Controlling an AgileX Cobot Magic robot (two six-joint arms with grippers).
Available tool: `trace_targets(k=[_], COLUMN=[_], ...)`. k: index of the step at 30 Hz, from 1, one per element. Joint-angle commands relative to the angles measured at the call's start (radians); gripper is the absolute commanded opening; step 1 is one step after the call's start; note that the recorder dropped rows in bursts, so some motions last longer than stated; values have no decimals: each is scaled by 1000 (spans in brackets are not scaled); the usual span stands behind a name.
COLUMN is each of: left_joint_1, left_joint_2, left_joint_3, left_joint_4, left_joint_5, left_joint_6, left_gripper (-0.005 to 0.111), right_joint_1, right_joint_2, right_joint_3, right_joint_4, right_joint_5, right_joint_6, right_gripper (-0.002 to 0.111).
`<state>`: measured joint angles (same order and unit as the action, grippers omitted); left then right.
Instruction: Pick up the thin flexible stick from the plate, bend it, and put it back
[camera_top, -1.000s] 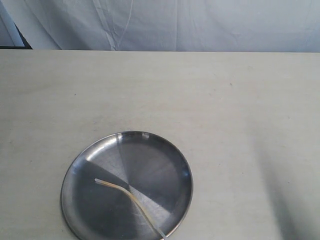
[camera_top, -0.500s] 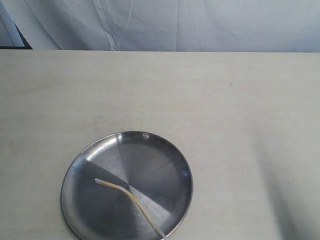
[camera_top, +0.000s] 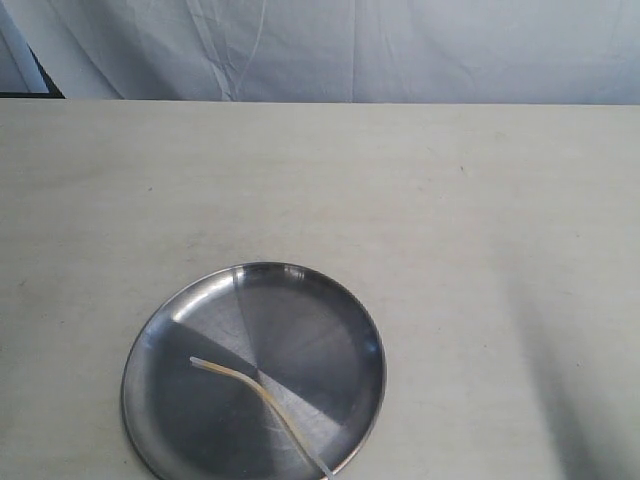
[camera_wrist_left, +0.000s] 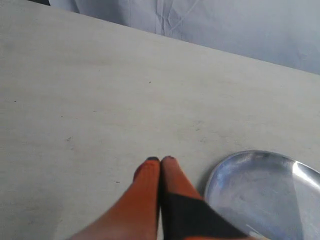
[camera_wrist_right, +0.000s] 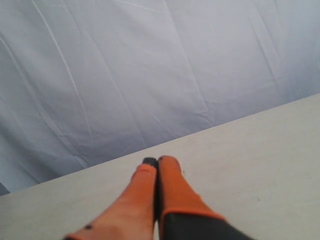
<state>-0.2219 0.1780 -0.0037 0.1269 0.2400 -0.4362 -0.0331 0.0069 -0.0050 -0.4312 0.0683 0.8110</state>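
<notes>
The left gripper (camera_wrist_left: 160, 160) has its orange fingers pressed together with nothing between them, hovering over bare table (camera_top: 400, 200) just beside the plate (camera_wrist_left: 250, 185). The right gripper (camera_wrist_right: 156, 160) is likewise closed and empty, aimed at the table's far edge and the pale backdrop cloth (camera_top: 400, 50). Neither arm shows in the exterior view.

The plate (camera_top: 300, 320) sits near the front of the table. The thin flexible stick (camera_top: 260, 392) lies in it, running from left of centre toward the near rim, with a clear kink partway along.

With the stick bent, lying in the plate and held by no gripper, the task looks complete. A stick curved from the start and not yet picked up cannot be ruled out.
</notes>
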Motion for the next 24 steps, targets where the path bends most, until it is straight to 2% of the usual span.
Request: trace_targets(k=[1, 24], left_joint_1=[1, 1], left_joint_2=[-9, -9], left_joint_3=[4, 4], left_joint_4=[51, 86], left_joint_5=[7, 7], left_joint_6=[3, 3], left_gripper=[0, 0], right_joint_1=[-5, -5], right_joint_2=[-7, -7], right_joint_3=[5, 5], right_joint_4=[-1, 15], right_joint_5=[-4, -4], right_joint_6=[-4, -4], right_gripper=[0, 0])
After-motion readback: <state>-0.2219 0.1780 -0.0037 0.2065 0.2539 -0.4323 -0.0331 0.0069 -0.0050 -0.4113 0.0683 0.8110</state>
